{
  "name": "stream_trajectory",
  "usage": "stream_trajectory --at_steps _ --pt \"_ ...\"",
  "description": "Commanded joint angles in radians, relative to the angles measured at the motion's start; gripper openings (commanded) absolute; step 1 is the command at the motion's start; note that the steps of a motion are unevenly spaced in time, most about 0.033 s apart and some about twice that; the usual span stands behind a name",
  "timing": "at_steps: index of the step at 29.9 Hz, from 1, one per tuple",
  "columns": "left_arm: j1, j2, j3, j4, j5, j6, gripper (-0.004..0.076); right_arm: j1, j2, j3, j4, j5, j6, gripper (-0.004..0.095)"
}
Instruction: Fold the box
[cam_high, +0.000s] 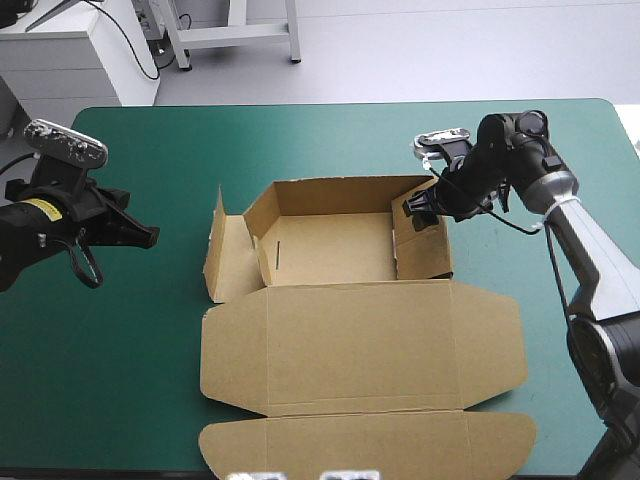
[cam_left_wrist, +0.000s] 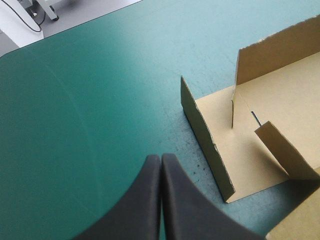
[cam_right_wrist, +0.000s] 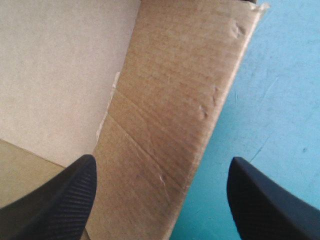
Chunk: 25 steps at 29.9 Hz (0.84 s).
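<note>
Box (cam_high: 330, 245) sits centre of table (cam_high: 130, 340), lid (cam_high: 370, 345) flat, back wall (cam_high: 340, 190) up. Right gripper (cam_high: 420, 207) spread, straddling box's right wall (cam_right_wrist: 170, 110), likely to tuck it. Left gripper (cam_left_wrist: 161, 159) pressed together, clear of box's left flap (cam_left_wrist: 207, 145).

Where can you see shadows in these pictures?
High view: the right wall of the box looks shaded near the right claw. Left wrist view: the raised side flap is dark on its outer face. Right wrist view: the board is dimmer next to one finger.
</note>
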Motion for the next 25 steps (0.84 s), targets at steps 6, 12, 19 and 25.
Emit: stream_trajectory --at_steps 6,12,19,25 --pt "-0.001 -0.018 -0.026 -0.016 -0.057 -0.011 -0.0009 0.0 -0.047 -0.028 0.002 0.02 0.06 0.0679" --pt "-0.001 -0.018 -0.026 -0.022 -0.057 -0.011 -0.0009 0.0 -0.025 -0.028 -0.005 0.02 0.06 0.0678" --pt "-0.001 -0.018 -0.026 -0.046 -0.057 -0.011 -0.0009 0.0 0.035 -0.027 -0.003 0.02 0.074 0.0678" --pt "-0.001 -0.018 -0.026 -0.056 -0.063 -0.011 -0.0009 0.0 0.06 -0.027 -0.015 0.02 0.074 0.062"
